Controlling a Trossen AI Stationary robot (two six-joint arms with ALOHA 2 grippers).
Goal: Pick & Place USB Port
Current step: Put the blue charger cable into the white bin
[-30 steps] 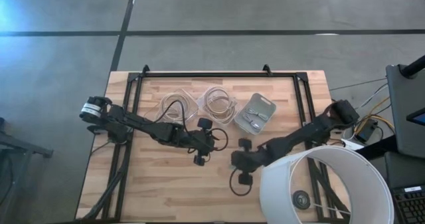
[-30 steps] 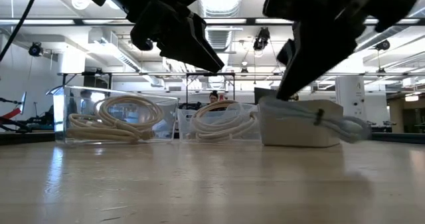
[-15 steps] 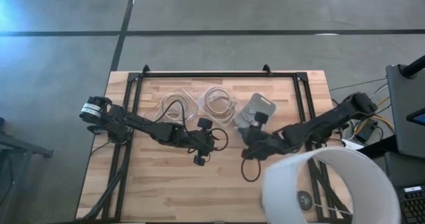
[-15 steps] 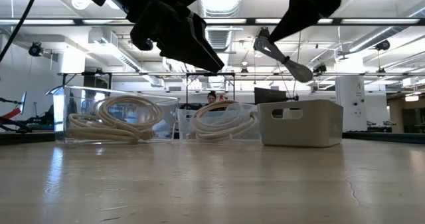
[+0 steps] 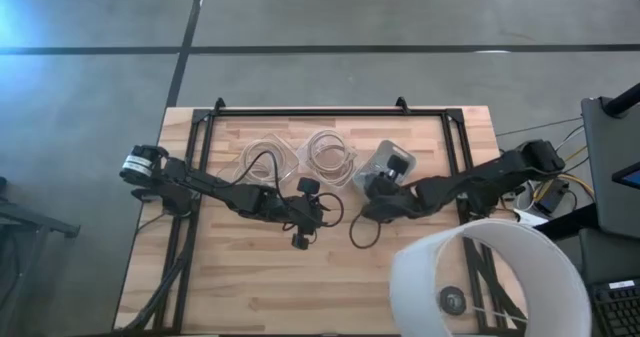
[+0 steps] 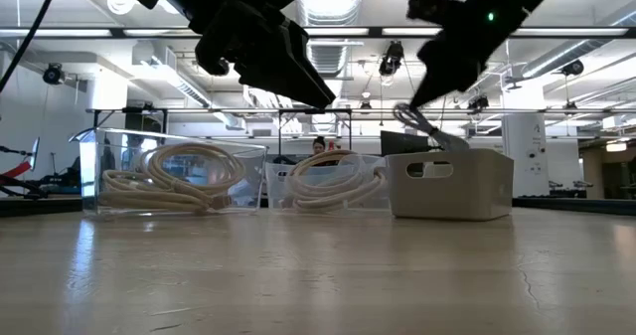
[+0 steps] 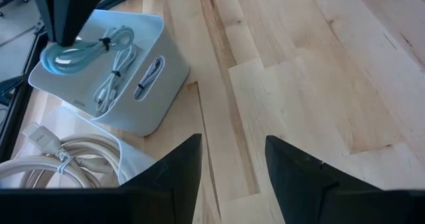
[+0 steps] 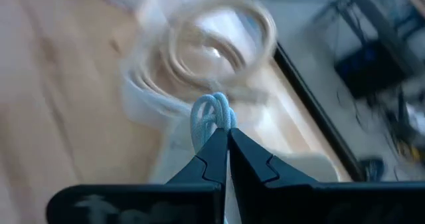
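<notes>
Currently the right gripper (image 8: 222, 141) is clamped on the pale USB cable bundle (image 8: 211, 119), carried just above the white bin (image 7: 156, 41). It should centre over the bin's opening, lower, then release. Left gripper (image 7: 232, 164) waits nearby, fingers apart.

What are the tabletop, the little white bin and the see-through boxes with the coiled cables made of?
The tabletop looks like pale wood: jointed planks with visible grain and a slight sheen. The white bin seems moulded matte plastic, with rounded corners and a cut-out handle slot. The clear boxes look like transparent plastic, since the cream cable coils show straight through their glossy walls.
</notes>
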